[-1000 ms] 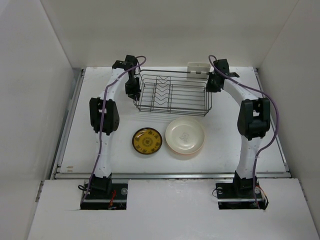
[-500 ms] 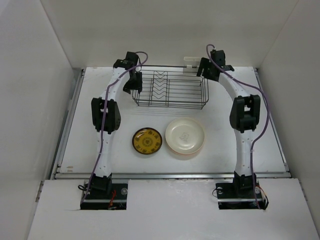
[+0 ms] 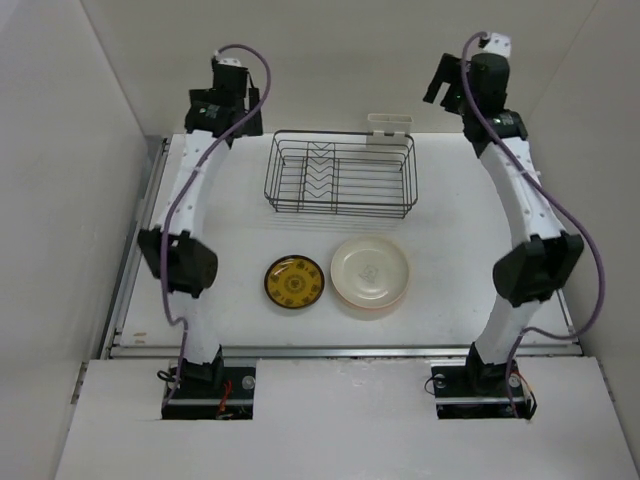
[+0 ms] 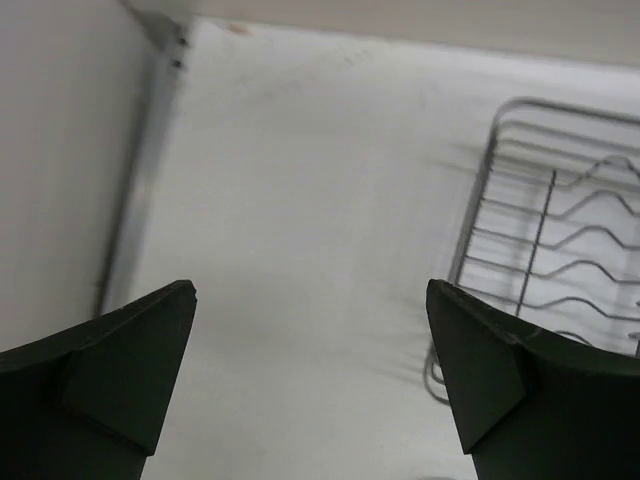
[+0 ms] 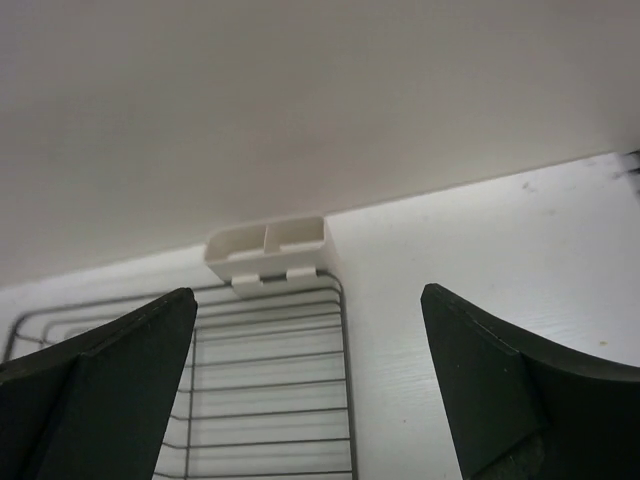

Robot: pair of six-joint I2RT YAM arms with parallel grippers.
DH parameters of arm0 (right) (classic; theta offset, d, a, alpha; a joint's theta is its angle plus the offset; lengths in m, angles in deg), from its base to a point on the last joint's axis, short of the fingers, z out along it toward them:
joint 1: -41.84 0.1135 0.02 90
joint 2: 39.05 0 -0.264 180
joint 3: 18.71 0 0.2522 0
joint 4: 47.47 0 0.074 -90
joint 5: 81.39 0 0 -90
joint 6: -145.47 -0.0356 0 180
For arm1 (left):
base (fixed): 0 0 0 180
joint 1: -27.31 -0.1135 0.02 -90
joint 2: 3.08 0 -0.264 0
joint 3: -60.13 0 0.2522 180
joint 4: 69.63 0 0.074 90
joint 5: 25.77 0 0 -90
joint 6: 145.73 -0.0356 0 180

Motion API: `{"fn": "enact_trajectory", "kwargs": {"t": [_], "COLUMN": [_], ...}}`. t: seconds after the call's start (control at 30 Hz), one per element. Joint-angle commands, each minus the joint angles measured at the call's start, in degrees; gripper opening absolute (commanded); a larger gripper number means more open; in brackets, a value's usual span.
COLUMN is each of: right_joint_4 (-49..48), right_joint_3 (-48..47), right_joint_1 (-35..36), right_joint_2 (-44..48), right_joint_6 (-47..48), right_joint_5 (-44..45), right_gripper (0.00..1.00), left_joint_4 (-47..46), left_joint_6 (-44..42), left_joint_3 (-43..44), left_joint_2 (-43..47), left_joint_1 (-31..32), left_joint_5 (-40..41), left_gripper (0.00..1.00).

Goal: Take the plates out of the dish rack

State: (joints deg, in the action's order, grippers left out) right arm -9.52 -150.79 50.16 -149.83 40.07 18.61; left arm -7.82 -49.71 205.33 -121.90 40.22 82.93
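Observation:
The dish rack (image 3: 340, 186), a black wire basket, stands at the back of the table with no plates in it. A white holder (image 3: 390, 124) is clipped to its far right corner. In front of it lie a small amber-brown patterned plate (image 3: 294, 281) and a large cream plate (image 3: 370, 270), with a peach rim showing under the cream one. My left gripper (image 3: 218, 98) is raised high beyond the rack's left end and is open and empty (image 4: 310, 290). My right gripper (image 3: 447, 80) hangs high off the rack's right end, also open and empty (image 5: 307, 292).
White walls enclose the table on the left, back and right. A metal rail (image 3: 140, 240) runs along the table's left edge. In the right wrist view the white holder (image 5: 268, 250) sits on the rack's rim (image 5: 345, 380), close to the back wall.
Both grippers have let go of the rack's ends and opened wide. Both arms have risen up and outward. The rack now rests a little farther back.

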Motion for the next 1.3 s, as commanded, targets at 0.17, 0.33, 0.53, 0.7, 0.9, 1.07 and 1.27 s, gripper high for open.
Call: {"fn": "enact_trajectory", "kwargs": {"t": [0.17, 0.33, 0.53, 0.7, 0.9, 1.07, 1.27], "right_joint_4": [5.51, 13.41, 14.66, 13.96, 17.73, 19.94, 24.67], "right_joint_3": [20.90, 27.43, 33.32, 38.77, 39.92, 39.92, 41.15], "right_joint_1": [-0.05, -0.05, -0.05, -0.05, -0.05, -0.05, -0.05], "right_joint_2": [28.65, 38.34, 55.83, 66.64, 70.00, 73.68, 75.45], "right_joint_6": [-8.94, -10.27, -10.27, -8.95, -8.95, -9.47, -11.40], "right_joint_5": [28.81, 38.58, 38.70, 32.02, 30.17, 30.17, 29.55], "right_gripper": [1.00, 1.00, 1.00, 1.00, 1.00, 1.00, 1.00], "left_joint_4": [-10.45, 2.02, 7.58, 7.58, 11.00, 12.59, 13.21], "left_joint_6": [-16.10, -14.12, -15.69, -16.22, -13.41, -11.30, -9.98], "left_joint_3": [-22.06, -28.76, -43.00, -52.67, -50.85, -46.89, -46.36], "left_joint_2": [28.54, 34.43, 46.21, 55.89, 56.52, 54.14, 52.30], "left_joint_1": [-2.35, -9.97, -13.52, -13.52, -13.52, -13.52, -13.52], "left_joint_5": [37.06, 33.36, 21.38, 16.38, 11.28, 8.20, 4.50], "left_gripper": [1.00, 1.00, 1.00, 1.00, 1.00, 1.00, 1.00]}}
